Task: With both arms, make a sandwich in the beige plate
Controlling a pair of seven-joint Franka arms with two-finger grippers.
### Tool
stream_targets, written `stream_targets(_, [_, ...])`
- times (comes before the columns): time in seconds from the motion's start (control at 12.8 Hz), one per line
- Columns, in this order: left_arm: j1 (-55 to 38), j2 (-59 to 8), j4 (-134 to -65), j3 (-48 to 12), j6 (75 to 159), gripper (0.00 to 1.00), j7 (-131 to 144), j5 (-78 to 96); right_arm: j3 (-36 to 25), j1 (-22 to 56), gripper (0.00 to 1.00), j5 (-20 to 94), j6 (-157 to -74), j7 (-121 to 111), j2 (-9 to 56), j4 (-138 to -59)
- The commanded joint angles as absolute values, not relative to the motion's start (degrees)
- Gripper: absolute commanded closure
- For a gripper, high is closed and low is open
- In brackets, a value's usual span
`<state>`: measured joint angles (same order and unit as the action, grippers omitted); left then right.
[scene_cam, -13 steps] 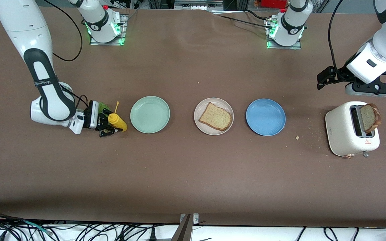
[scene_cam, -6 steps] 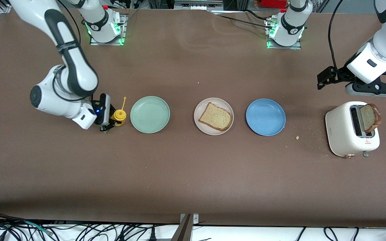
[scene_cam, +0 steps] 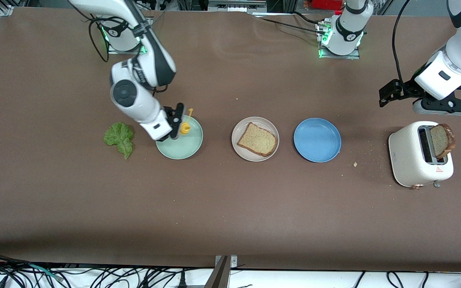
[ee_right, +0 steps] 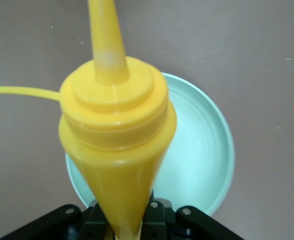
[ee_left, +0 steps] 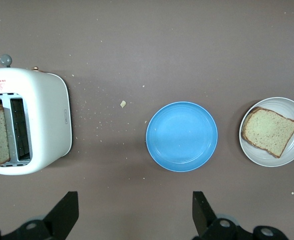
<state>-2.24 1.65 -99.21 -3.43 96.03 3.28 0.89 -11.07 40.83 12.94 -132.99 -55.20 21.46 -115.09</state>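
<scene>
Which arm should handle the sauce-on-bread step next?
Right, probably. The right gripper is shut on the yellow squeeze bottle over the mint-green plate, beside the beige plate with the bread slice. The left gripper waits open near the toaster.

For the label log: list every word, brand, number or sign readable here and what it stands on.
None can be read.
toaster: small red mark with print on its front, also on its top in the left wrist view; too small to read.
right arm: no lettering shows.

Right gripper jaws clamped, raised; left gripper waiting, jaws apart
</scene>
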Motion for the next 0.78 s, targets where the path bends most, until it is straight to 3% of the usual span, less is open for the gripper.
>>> stream_targets(0.0, [-2.5,1.3,-97.9,-3.1,94.8,0.00,3.0,2.1,-18.3,51.4,1.00,10.8,-131.4,-46.5,26.8,-111.2])
stream_targets(0.16, [-2.5,1.3,-97.9,-3.1,94.8,0.00,3.0,2.0,-23.6,59.7,1.00,6.4,-126.2,-37.1,30.5,-107.4])
stream_targets(0.39, [-2.5,1.3,-97.9,-3.1,94.8,0.00,2.9,2.1,-24.2,65.4,1.00,-4.7,-108.8,-25.4,38.9,-92.1])
stream_targets(0.7, [-2.5,1.4,-97.9,-3.2,94.8,0.00,1.9,2.0,-25.4,71.0,1.00,-8.4,-99.5,-24.9,39.5,-87.7])
